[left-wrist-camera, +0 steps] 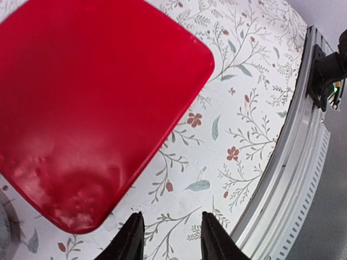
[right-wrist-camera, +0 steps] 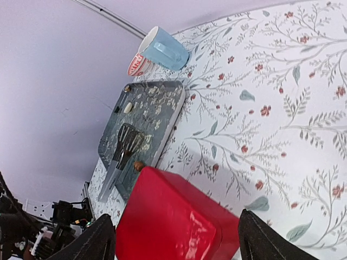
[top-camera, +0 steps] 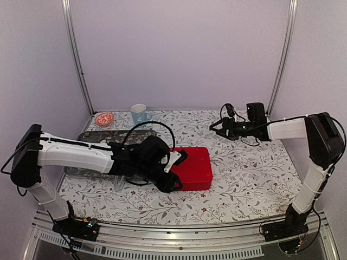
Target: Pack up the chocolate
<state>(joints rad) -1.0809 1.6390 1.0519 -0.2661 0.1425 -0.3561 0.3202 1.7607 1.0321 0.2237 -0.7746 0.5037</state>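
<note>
Chocolate [right-wrist-camera: 139, 165] is lying as a brown lump at the edge of the dark tray [right-wrist-camera: 162, 116], just beside the red box [right-wrist-camera: 173, 216]. A whitish piece [right-wrist-camera: 128, 108] is sitting on the tray. Left end effector [left-wrist-camera: 168, 238] is hovering over the surface [left-wrist-camera: 244, 135] beside the box, narrowly parted and empty. Right end effector [right-wrist-camera: 179, 235] is hanging wide apart, gripping nothing.

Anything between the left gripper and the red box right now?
No: in the left wrist view only bare floral tablecloth separates the open left gripper from the red box.
</note>
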